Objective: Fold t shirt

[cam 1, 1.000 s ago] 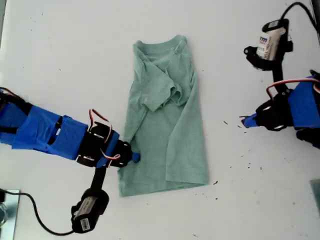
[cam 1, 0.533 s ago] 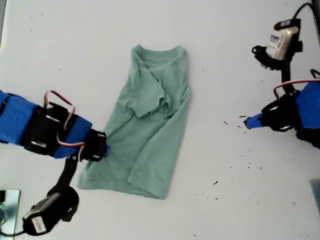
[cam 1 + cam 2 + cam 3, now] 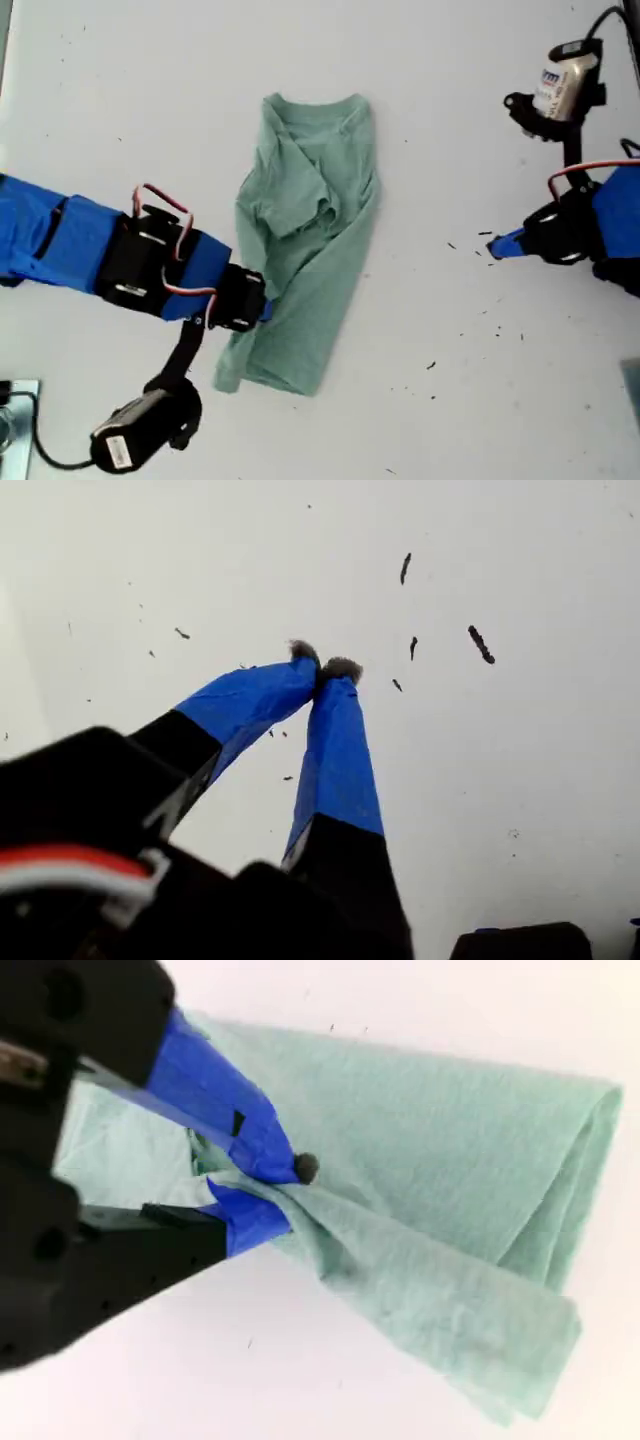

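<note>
One t shirt (image 3: 430,1210) edge inside second claw (image 3: 270,1192)

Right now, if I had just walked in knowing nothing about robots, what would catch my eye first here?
Probably the sage-green t shirt, lying rumpled and partly folded mid-table on the white table. Next, my second gripper, blue-taped, coming in from the exterior view's left and pinching the shirt's edge. My first gripper sits shut and empty at the exterior view's right, over bare table flecked with dark specks.

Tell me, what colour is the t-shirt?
The t shirt is plain pale sage green, with no print. The exterior view shows it best.
</note>
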Motion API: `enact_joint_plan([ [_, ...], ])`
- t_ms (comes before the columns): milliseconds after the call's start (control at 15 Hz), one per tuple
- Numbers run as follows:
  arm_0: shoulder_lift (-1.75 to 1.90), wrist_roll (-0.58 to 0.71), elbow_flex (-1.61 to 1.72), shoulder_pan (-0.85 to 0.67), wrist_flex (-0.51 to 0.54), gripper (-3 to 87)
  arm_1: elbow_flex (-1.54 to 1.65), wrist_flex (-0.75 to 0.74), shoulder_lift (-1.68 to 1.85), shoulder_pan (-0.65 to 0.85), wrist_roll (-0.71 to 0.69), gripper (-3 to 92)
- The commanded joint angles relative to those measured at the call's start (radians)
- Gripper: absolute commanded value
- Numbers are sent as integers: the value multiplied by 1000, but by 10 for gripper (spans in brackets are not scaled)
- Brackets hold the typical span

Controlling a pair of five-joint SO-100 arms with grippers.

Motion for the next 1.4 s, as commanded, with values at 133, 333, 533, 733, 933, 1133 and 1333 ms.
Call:
enact_joint_plan([
  [133,-425,87,-394,-63,-124,238,0,-31,12,-34,28,20],
  [333,-479,98,-396,-123,-61,325,6,-41,15,-52,44,20],
  [533,-123,104,-380,-110,161,280,12,-32,28,-51,44,20],
  [733,279,77,-178,-92,336,279,25,-8,67,-44,46,20],
  [933,816,-54,634,-112,109,178,34,21,109,-41,52,20],
  [1133,1394,-186,1295,-110,-64,61,52,25,114,-31,55,20],
  [1333,1554,-209,1465,-83,-143,23,74,21,126,-29,71,20],
])
